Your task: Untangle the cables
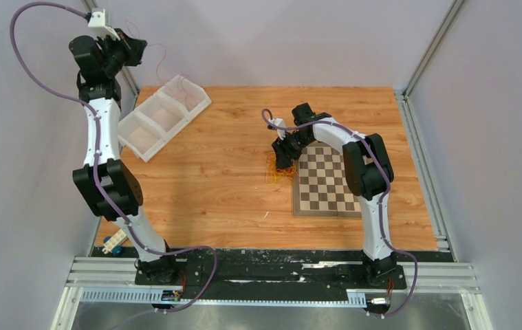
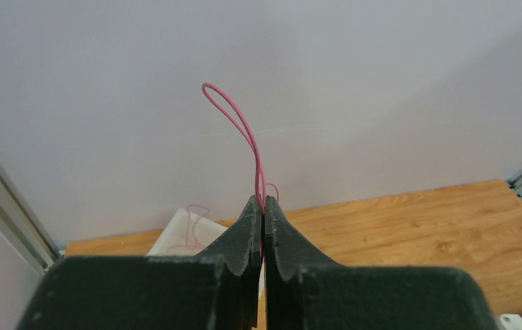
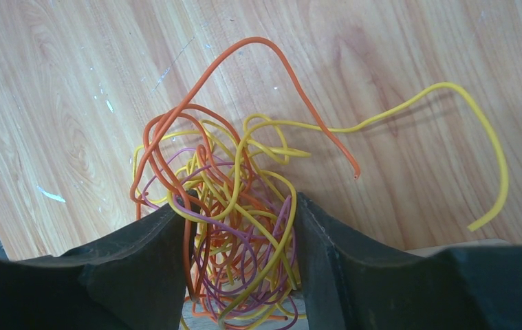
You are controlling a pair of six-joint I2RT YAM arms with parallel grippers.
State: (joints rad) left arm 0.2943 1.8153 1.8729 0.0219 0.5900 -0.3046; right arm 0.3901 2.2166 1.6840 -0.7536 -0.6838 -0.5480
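Note:
The cables are a tangled bunch (image 3: 237, 199) of thin yellow, orange and purple strands lying on the wooden table at the chessboard's left edge (image 1: 275, 172). One orange end and one long yellow end stick out loose. My right gripper (image 3: 241, 206) is down on the bunch, its jaws partly closed with the tangle pinched between them (image 1: 284, 159). My left gripper (image 2: 263, 201) is raised high at the far left (image 1: 131, 48) and is shut on a single thin red strand (image 2: 244, 130) that loops up above the fingertips.
A white three-compartment bin (image 1: 165, 117) stands at the table's far left, with another thin red strand (image 2: 192, 227) in it. The chessboard (image 1: 327, 182) lies right of centre. A small white and blue object (image 1: 113, 242) sits by the left arm's base. Walls enclose the table.

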